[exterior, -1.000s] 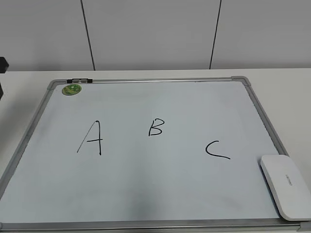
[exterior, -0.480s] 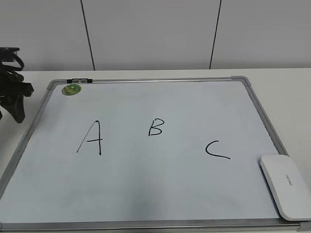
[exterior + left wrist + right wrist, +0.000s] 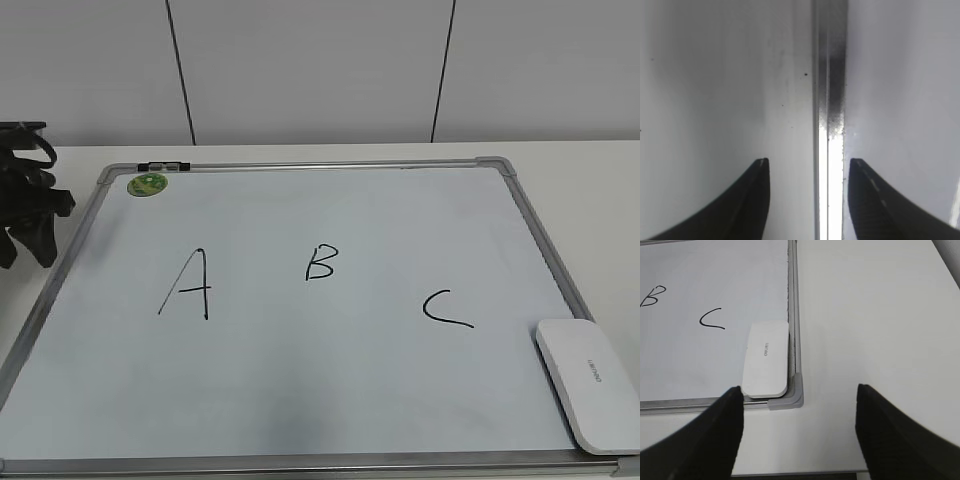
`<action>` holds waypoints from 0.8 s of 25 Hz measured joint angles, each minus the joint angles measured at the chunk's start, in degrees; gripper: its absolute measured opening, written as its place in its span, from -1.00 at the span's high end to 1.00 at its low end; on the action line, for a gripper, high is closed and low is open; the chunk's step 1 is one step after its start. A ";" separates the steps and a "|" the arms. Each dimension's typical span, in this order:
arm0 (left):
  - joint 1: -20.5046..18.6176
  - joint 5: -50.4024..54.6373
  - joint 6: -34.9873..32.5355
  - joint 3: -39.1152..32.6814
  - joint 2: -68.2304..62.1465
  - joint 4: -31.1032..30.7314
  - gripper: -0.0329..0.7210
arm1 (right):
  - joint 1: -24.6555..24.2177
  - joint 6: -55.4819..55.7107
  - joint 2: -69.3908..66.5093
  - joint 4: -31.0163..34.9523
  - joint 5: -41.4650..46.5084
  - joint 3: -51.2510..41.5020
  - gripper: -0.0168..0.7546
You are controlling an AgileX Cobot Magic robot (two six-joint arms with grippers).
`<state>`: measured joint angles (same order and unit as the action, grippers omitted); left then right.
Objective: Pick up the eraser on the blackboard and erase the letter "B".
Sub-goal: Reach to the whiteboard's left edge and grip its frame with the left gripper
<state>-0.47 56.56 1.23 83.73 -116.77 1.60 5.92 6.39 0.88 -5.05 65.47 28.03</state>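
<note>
The eraser [image 3: 590, 383] lay untouched at the blackboard's [image 3: 300, 400] near right corner, against the frame. The right gripper's jaws stood wide open, the left's only partly open and closing, both empty. Risk: jaws fouling the frame, or smudging "C" [image 3: 447, 308] before the letter "B" [image 3: 321, 263].

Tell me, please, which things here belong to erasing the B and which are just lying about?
Belong to the job:
eraser, at the board's near right corner
blackboard
letter "B"
right end effector, open

Just lying about:
green magnet
letter "A"
letter "C"
</note>
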 joint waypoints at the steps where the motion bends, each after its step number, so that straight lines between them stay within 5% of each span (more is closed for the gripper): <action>1: 0.00 0.00 -0.13 0.12 -0.73 0.10 -0.05 | 0.00 0.00 0.00 0.00 0.00 0.00 -0.39; 20: 0.00 -2.12 -0.66 0.95 -5.87 0.48 -0.02 | 0.00 0.00 0.00 0.00 0.00 0.00 -0.39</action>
<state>-0.47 54.44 0.57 84.68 -122.64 2.07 5.92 6.39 0.88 -5.05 65.47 28.03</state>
